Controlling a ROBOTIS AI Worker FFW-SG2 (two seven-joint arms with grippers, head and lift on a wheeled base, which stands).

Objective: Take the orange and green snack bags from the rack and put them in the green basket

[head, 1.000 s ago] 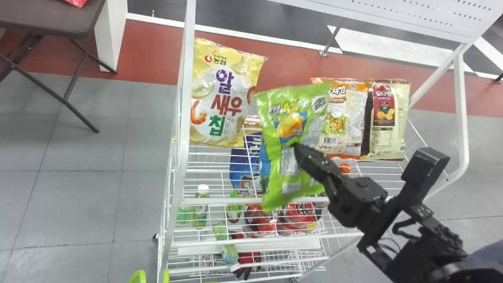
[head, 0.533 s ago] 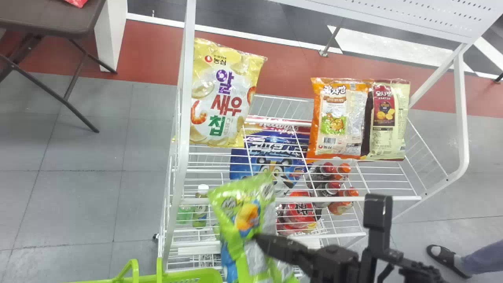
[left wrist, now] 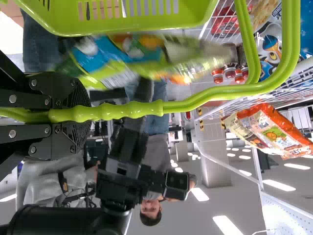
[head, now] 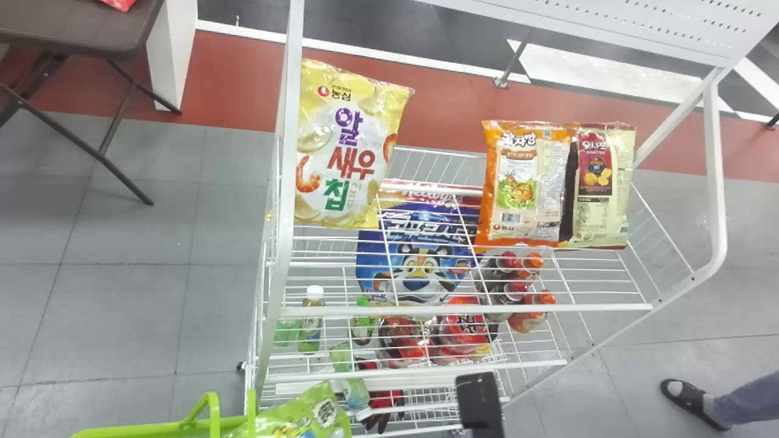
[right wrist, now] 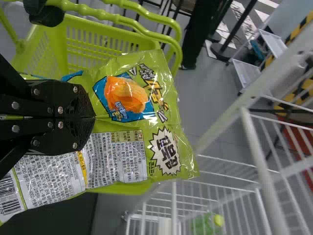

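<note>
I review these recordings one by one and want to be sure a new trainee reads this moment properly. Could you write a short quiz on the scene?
1. Multiple choice: what does the right gripper hold?
A) the yellow bag
B) the green snack bag
C) a bottle

2. True or false: the orange snack bag is on the rack.

3. Fill in: the left gripper is shut on the handle of the ____.

Key: 1 B; 2 true; 3 green basket.

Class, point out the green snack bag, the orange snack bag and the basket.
Green snack bag (right wrist: 126, 95): right wrist view, on its round food picture.
Orange snack bag (head: 516, 190): head view, on its printed face.
Basket (left wrist: 122, 24): left wrist view, on its side wall.
</note>
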